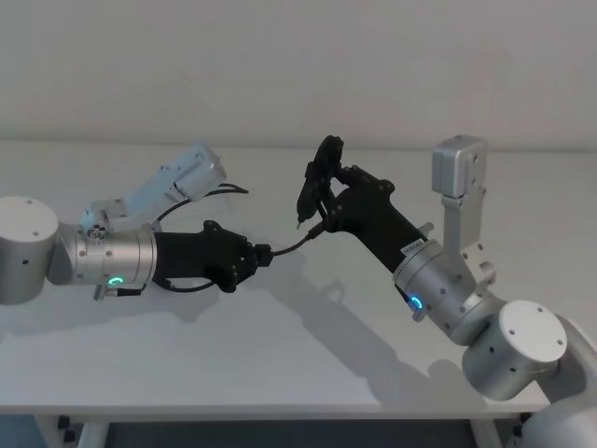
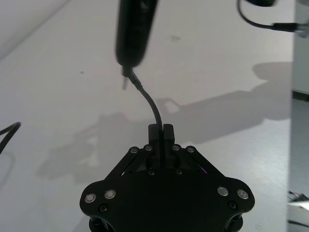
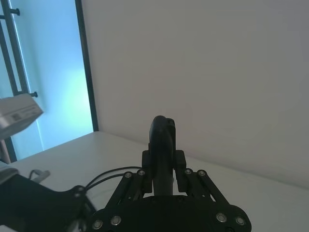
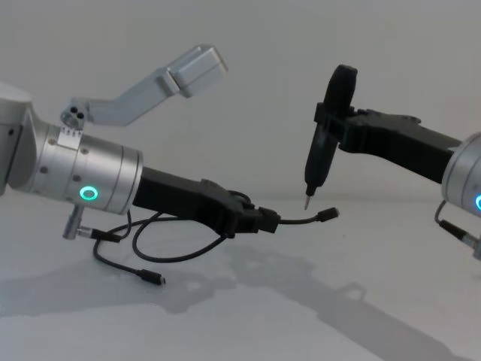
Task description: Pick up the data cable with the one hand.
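- The left claw (image 4: 263,220) is reaching forward and inward over the bench (image 4: 316,316), with its two fingers (image 2: 154,131) pressed together on the data cable (image 4: 301,220), pinching it a little way back from one end.
- The short free end is sticking out beyond the fingertips, roughly in line with the claw's own long axis. It is running toward the robot's right and curving slightly upward to its plug (image 4: 328,214), which is hanging in the air clear of the bench.
- The rest of the cable is trailing the other way, back under the left arm in a loose loop (image 4: 176,258). Its far plug (image 4: 155,279) is sitting very low, on or just above the bench; which of the two I cannot tell.
- The right claw (image 3: 163,162) is holding itself up on the far side of the gap, clamped around a pen-shaped tool (image 4: 323,162) that is pointing down. The tool's tip is hovering just beside and slightly above the cable's free plug, apart from it.
- In the left wrist view the cable (image 2: 152,104) is rising from the fingertips toward the tool's (image 2: 135,29) lower end, so the two are lying nearly on one line.
- Judgement: the grip looks made, and what is remaining is bringing the free plug to the tool. The left arm is the only one bearing the cable.
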